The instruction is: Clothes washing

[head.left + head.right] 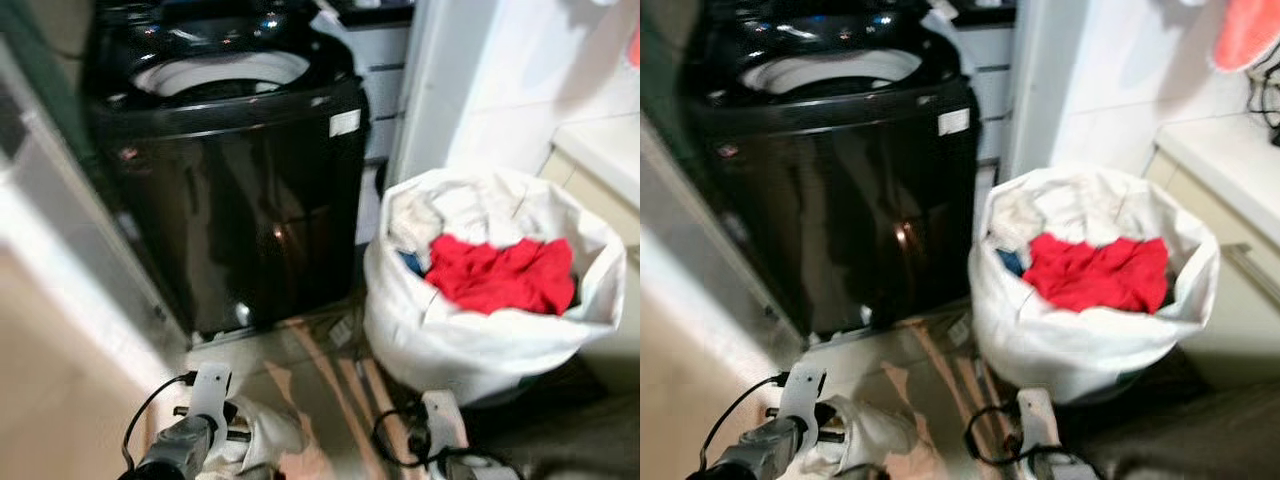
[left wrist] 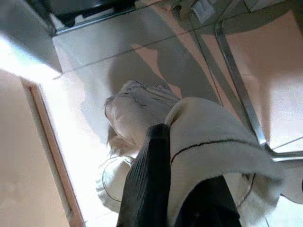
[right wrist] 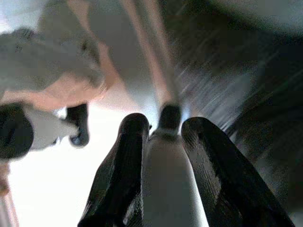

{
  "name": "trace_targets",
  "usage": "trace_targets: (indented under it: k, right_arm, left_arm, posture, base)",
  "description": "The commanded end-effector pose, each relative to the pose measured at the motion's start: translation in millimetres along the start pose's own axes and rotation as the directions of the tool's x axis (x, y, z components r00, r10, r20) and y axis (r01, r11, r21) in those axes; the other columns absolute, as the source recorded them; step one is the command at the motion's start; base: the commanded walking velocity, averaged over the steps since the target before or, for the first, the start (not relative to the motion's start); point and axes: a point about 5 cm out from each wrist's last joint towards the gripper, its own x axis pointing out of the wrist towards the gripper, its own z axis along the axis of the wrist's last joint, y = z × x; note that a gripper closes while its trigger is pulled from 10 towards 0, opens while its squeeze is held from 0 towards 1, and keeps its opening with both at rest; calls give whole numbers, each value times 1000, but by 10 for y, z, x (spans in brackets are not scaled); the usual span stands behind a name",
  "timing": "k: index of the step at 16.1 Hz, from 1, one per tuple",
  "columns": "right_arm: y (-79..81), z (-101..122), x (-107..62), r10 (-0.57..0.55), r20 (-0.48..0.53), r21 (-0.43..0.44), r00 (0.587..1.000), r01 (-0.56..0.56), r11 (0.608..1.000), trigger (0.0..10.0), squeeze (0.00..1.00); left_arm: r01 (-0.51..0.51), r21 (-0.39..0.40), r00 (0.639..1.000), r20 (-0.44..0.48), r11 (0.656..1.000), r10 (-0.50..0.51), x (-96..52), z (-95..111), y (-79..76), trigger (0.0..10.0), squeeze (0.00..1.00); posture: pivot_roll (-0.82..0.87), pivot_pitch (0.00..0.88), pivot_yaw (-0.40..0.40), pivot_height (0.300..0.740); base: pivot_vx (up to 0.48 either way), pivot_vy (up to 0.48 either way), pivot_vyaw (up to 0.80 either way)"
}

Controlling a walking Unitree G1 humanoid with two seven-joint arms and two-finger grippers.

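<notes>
I saw one glossy black top-load washer (image 1: 235,170) with its lid up, and just beside it one soft white laundry bag (image 1: 470,345) heaped with pale clothes and a crumpled red garment (image 1: 500,275). My left gripper (image 2: 177,189) was clamped on a cream cloth (image 2: 142,113) hanging low over the tiled floor (image 1: 310,370). My right gripper (image 3: 163,137) hung slightly apart, holding nothing.

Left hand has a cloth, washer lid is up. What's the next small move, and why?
Probably raise the left hand toward the washer. It grips a pale cloth low over the floor, and the drum stands open ahead.
</notes>
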Motion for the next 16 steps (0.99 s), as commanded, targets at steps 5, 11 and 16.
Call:
trace_targets:
  k: [5, 11, 16]
  right_arm:
    - [-6, -2, -4, 6, 56, -42, 998, -3, 999, 10000, 0]
    - [-4, 74, -2, 8, 70, -46, 998, -5, 999, 10000, 0]
    - [11, 184, 1, 3, 95, -86, 995, 5, 996, 10000, 0]
  left_arm:
    - [25, 40, 998, 52, 999, -27, -2, 92, -4, 10000, 0]
    - [23, 41, 998, 57, 999, -26, -1, 102, -6, 10000, 0]
    - [35, 77, 997, 63, 996, -40, 4, 119, -37, 10000, 0]
  posture:
    - [-5, 0, 46, 740]
    - [-5, 0, 45, 740]
    - [-1, 0, 41, 740]
  base:
    - [-278, 0, 0]
    - [-288, 0, 0]
    - [-61, -69, 0]
